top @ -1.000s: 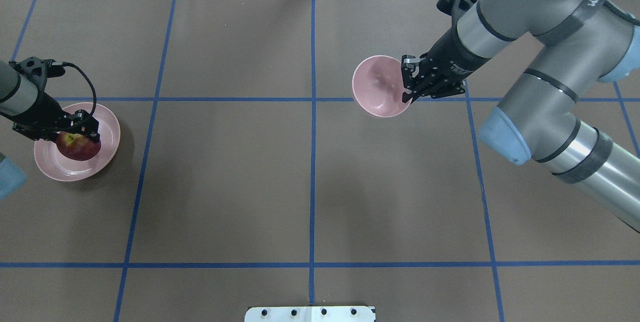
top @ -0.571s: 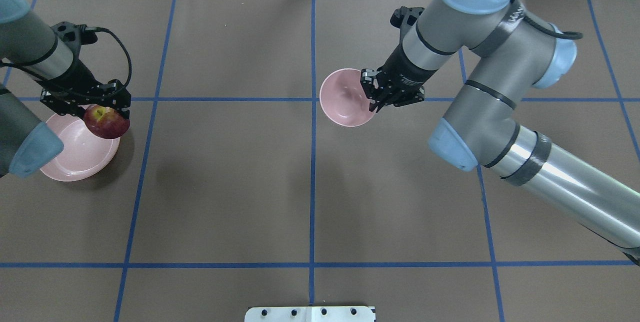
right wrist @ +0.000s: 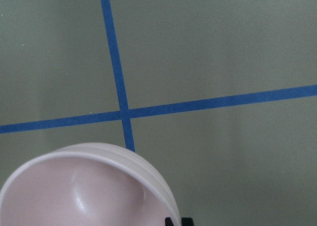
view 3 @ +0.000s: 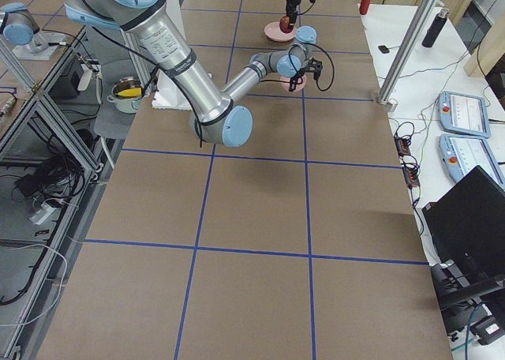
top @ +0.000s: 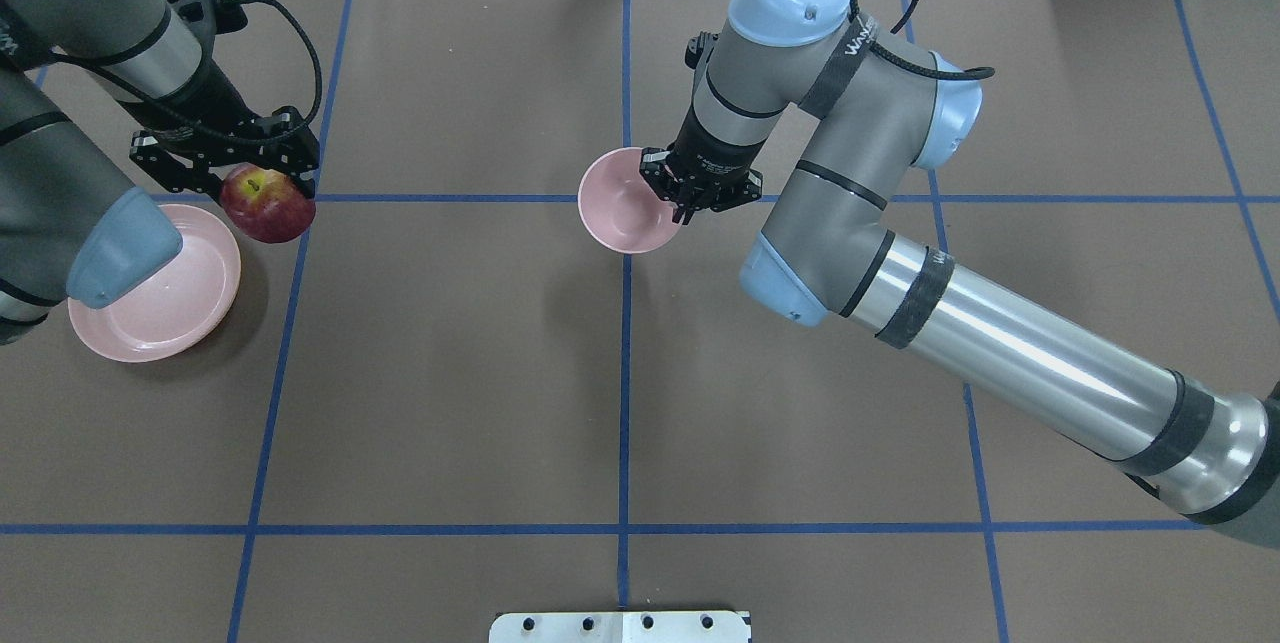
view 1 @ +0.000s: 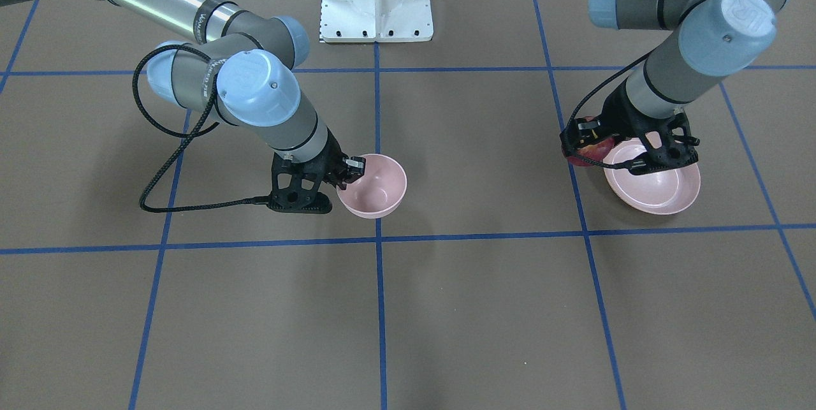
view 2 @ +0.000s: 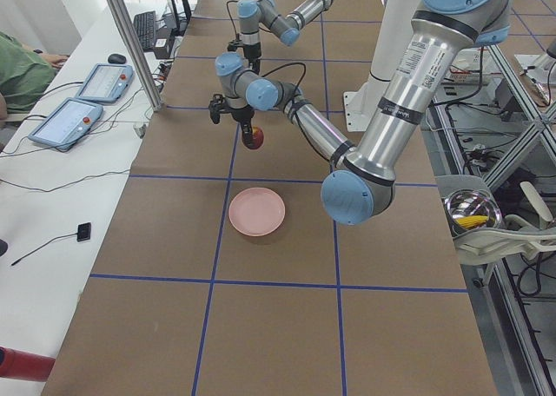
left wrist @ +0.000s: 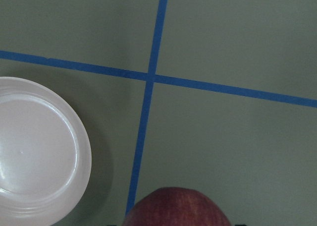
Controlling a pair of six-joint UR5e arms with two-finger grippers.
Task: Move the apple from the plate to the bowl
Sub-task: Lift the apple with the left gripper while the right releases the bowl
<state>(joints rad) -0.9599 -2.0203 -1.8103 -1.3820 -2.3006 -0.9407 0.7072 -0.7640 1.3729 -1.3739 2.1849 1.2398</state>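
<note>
We saw the apple [top: 267, 210] clamped tight in the left gripper [top: 264, 189], hanging above the table [top: 800, 483] just past the rim of the plate [top: 150, 323], on the side toward the bowl [top: 618, 218]. The right gripper [top: 688, 209] pinched that bowl by its rim near the central crossing of the blue tape lines [top: 450, 198]. Brown paper [top: 450, 373] covered the table. Beyond its left end ran a white bench [view 2: 52, 196] carrying two control tablets [view 2: 102, 82].

A "UR" logo marks the left arm's joint cap [view 1: 728, 22].
</note>
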